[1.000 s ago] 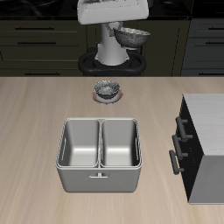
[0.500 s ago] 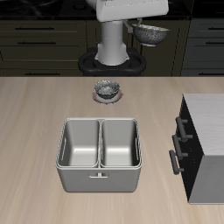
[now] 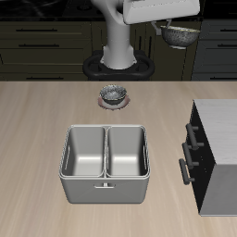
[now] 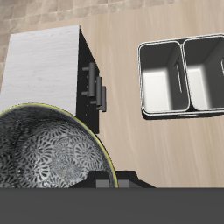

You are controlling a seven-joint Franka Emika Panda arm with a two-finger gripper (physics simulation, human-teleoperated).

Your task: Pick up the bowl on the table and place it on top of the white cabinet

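High above the table's back edge, my gripper [image 3: 169, 25] is shut on the rim of the bowl [image 3: 180, 35], a small grey metallic bowl. In the wrist view the bowl [image 4: 52, 162] fills much of the picture and shows its dark speckled inside, with the gripper [image 4: 107, 180] clamped on its edge. The white cabinet [image 3: 218, 148] stands on the table [image 3: 37, 130] near the front edge, with a pale top, a black front and bar handles. From the wrist, the white cabinet [image 4: 44, 66] lies below the held bowl and partly behind it.
A second, same-looking grey bowl [image 3: 113, 93] rests on a pale round base at the back middle of the table. A steel double basin [image 3: 104, 162] sits near the front edge, beside the cabinet; the wrist view shows the basin [image 4: 185, 74] too. Dark drawers line the wall behind.
The arm has carried the held bowl sideways toward the cabinet's side and a little higher. The second bowl, the basin and the cabinet have not moved.
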